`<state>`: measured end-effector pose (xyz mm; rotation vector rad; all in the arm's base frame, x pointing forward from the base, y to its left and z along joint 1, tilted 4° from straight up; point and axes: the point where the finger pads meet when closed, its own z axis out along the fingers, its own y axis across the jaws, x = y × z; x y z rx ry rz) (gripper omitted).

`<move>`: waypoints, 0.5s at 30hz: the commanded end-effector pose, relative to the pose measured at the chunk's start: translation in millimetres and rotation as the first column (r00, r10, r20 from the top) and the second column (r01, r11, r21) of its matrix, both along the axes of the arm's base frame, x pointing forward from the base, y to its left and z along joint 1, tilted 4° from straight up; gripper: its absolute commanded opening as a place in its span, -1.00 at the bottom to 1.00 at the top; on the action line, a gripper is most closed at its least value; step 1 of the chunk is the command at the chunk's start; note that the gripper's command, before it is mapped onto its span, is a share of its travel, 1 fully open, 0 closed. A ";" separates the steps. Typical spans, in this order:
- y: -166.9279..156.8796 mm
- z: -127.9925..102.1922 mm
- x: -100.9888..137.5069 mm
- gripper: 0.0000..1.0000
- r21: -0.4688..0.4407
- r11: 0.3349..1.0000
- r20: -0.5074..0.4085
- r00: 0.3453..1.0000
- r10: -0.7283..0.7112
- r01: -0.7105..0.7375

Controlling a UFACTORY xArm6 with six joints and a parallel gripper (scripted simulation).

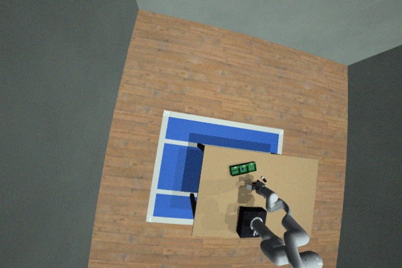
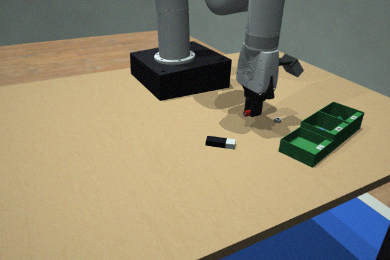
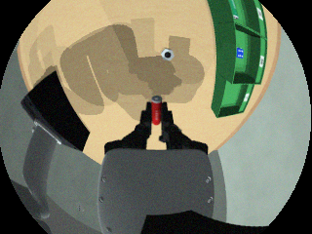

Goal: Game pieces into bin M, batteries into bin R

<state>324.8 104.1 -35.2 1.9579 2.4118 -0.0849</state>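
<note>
My gripper is shut on a small red battery and stands low over the table, just left of the green bins. The battery also shows between the fingertips in the wrist view. A row of three joined green bins stands to the right; it also shows in the overhead view and in the wrist view. A small blue thing lies in the middle bin. The bin labels are too small to read.
A small grey nut lies on the table between my gripper and the bins. A black and white block lies in front of my gripper. The arm's black base stands behind it.
</note>
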 end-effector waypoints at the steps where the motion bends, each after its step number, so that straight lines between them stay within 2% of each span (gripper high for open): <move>1: 1.3 11.9 2.2 -1.00 0.002 1.000 0.005 1.000 0.000 0.000; 6: 2.4 28.6 2.3 -1.00 0.002 1.000 0.005 1.000 0.000 0.000; 15: 2.4 28.7 2.3 -1.00 0.002 1.000 0.005 1.000 0.000 0.000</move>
